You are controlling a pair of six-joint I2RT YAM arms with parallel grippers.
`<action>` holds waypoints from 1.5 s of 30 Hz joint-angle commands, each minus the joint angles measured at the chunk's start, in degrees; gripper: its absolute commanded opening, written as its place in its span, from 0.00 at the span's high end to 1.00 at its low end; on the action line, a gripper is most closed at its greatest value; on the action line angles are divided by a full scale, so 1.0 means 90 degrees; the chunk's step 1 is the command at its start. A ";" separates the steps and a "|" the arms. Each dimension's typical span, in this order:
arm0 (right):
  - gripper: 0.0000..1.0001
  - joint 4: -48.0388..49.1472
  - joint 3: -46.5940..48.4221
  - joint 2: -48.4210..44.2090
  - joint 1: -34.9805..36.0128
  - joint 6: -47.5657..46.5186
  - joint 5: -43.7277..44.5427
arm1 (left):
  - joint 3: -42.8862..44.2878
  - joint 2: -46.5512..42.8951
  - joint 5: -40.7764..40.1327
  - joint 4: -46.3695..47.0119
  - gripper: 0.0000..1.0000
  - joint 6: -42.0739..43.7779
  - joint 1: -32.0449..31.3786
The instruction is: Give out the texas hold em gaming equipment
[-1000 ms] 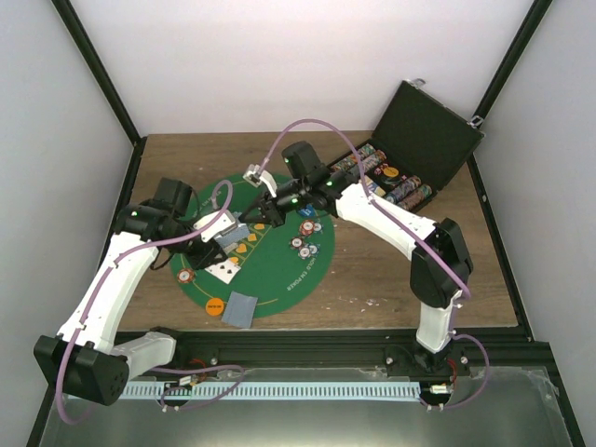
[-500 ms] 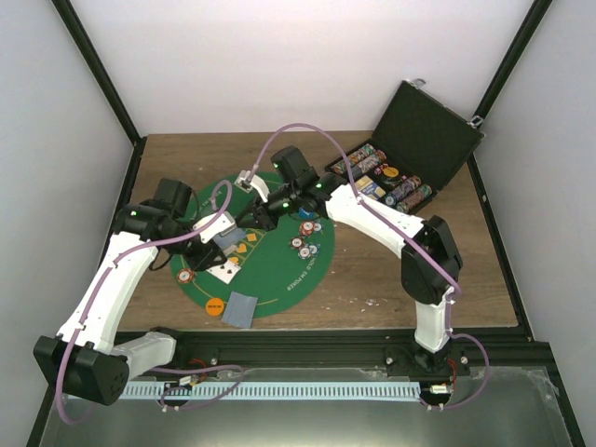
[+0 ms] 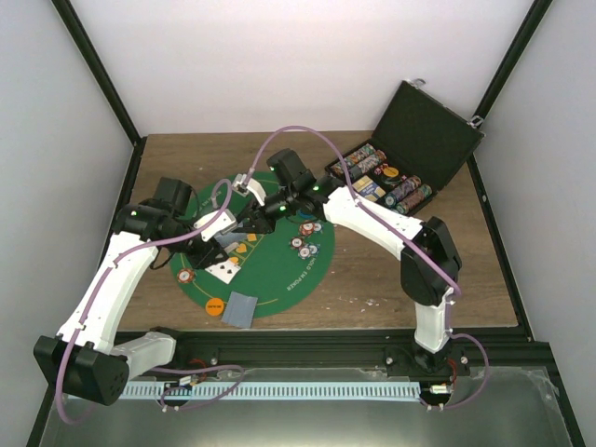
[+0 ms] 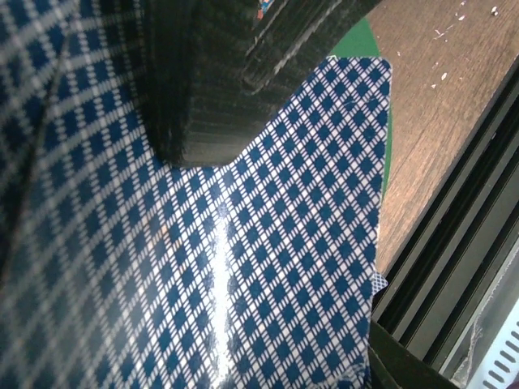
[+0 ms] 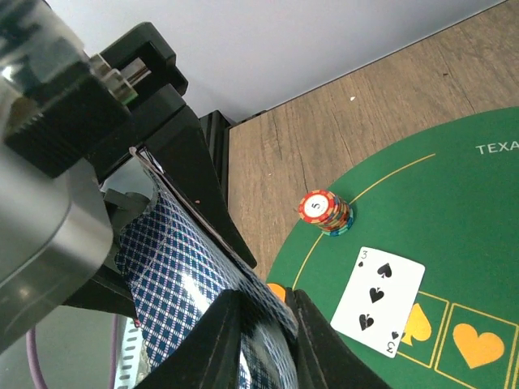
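My left gripper (image 3: 220, 244) hovers over the left of the green mat (image 3: 279, 279), shut on a pack of blue-checked playing cards (image 4: 268, 267) that fills the left wrist view. My right gripper (image 3: 244, 226) reaches across to it, and its fingers (image 5: 223, 340) are part open around the edge of a blue-backed card (image 5: 174, 271) of that pack. On the mat lie a striped chip stack (image 5: 325, 211), a face-up three of spades (image 5: 379, 300), an orange disc (image 3: 214, 304), a face-down card pile (image 3: 240, 308) and more chips (image 3: 305, 237).
The open black case (image 3: 424, 130) stands at the back right with rows of chips (image 3: 382, 177) in it. Bare wooden table (image 3: 400, 270) lies right of the mat. A black frame rail (image 4: 454, 267) runs along the near edge.
My right gripper has moved slightly left and down at the pack in my left gripper and opened a little. The left arm has stayed put.
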 commanded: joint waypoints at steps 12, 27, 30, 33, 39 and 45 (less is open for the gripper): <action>0.93 -0.0499 0.0041 -0.0465 -0.0045 -0.0262 0.0239 | 0.0076 -0.0090 0.0129 0.0223 0.60 0.0047 -0.0032; 0.99 -0.1387 0.0610 -0.0085 0.0388 -0.1872 0.0005 | 0.0185 -0.0012 0.0485 0.0172 0.55 0.0187 -0.0033; 0.99 -0.1380 0.0744 -0.0024 0.0393 -0.2033 -0.0079 | 0.0209 -0.0011 0.0541 0.0143 0.54 0.0240 -0.0036; 0.99 -0.1283 0.0902 0.0095 0.0390 -0.1921 0.0032 | 0.0236 -0.0002 0.0660 0.0094 0.54 0.0286 -0.0040; 0.93 -0.1242 0.1035 0.0313 0.0384 -0.1649 0.0468 | 0.0277 0.0001 0.0791 0.0078 0.59 0.0272 -0.0038; 0.80 -0.0777 0.0510 -0.0103 0.0246 -0.1210 0.0821 | 0.0105 -0.0038 0.0592 0.0123 0.67 0.0251 -0.0036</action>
